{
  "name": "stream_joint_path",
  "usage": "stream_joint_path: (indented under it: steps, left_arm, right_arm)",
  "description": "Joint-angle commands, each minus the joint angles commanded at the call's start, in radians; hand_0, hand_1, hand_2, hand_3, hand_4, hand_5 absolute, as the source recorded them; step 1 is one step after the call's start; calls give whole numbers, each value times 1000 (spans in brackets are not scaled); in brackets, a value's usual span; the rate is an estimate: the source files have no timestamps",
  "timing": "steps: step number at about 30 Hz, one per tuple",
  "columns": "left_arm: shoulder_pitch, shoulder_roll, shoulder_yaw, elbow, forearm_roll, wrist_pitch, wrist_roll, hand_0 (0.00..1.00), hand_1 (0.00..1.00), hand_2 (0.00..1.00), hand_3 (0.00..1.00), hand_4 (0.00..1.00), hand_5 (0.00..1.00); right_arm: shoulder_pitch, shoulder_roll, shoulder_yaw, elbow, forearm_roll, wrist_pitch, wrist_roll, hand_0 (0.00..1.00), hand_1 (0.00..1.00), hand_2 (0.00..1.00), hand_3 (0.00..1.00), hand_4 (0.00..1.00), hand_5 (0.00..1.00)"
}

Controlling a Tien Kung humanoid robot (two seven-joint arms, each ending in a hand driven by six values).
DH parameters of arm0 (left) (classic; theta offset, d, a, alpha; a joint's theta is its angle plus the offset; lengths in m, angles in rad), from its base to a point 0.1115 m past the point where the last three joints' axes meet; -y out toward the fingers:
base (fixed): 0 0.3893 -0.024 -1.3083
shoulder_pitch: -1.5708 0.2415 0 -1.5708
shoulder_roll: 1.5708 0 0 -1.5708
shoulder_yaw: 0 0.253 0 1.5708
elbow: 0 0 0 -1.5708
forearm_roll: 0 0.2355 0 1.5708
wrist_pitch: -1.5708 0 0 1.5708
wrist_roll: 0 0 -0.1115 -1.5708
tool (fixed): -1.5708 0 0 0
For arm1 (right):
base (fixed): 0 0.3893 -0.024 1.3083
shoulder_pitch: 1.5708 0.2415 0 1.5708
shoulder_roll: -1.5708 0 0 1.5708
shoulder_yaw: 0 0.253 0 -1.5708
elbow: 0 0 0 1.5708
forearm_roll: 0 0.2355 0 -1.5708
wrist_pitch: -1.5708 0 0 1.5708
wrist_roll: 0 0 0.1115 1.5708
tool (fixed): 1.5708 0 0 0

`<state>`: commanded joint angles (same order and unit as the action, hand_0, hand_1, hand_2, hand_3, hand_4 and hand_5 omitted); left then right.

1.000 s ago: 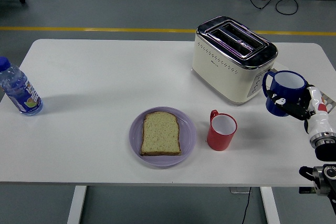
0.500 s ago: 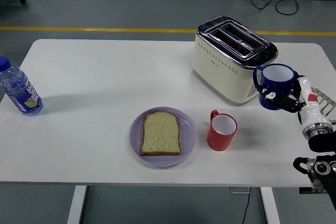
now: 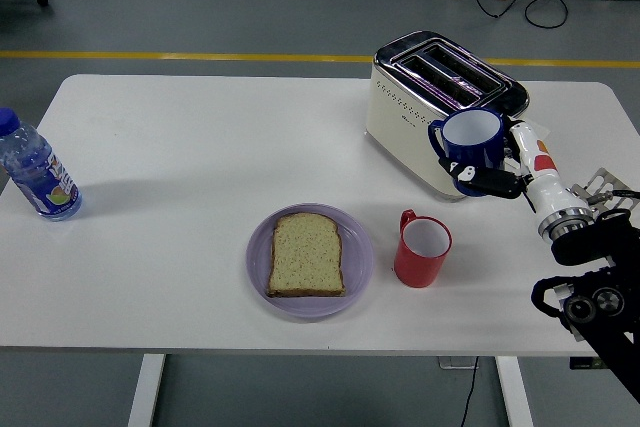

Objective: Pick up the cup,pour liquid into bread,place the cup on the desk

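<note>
The right hand [image 3: 497, 175] is gripping the blue cup [image 3: 470, 142], fingers [image 3: 483, 183] curled round its lower side, and is holding it upright above the table [image 3: 180, 147], in front of the cream toaster [image 3: 430, 107]. The red cup [image 3: 422, 249] is standing below it, just right of the purple plate [image 3: 358, 259] carrying the bread slice [image 3: 307, 254]. A water bottle [image 3: 35, 172] is standing at the table's left edge
</note>
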<state>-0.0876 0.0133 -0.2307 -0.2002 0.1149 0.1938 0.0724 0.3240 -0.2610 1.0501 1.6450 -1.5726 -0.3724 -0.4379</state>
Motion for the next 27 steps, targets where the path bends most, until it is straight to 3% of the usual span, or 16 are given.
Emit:
stream_joint_path:
  steps: [10, 18, 27]
  left_arm:
    - [2, -1, 4, 0, -5, 0, 0, 633, 641, 651, 504, 240, 861]
    - [-1, -2, 0, -1, -7, 1, 0, 634, 641, 651, 504, 241, 863]
    - [-5, 0, -7, -1, -10, 1, 0, 633, 641, 651, 503, 240, 861]
  right_arm:
    - [133, -20, -137, -23, -163, 42, -50, 438, 433, 559, 581, 639, 2]
    - [247, -12, -248, -60, -277, 78, -81, 437, 432, 558, 580, 637, 2]
    - [341, -22, -369, -90, -350, 118, -102, 437, 431, 553, 580, 643, 38]
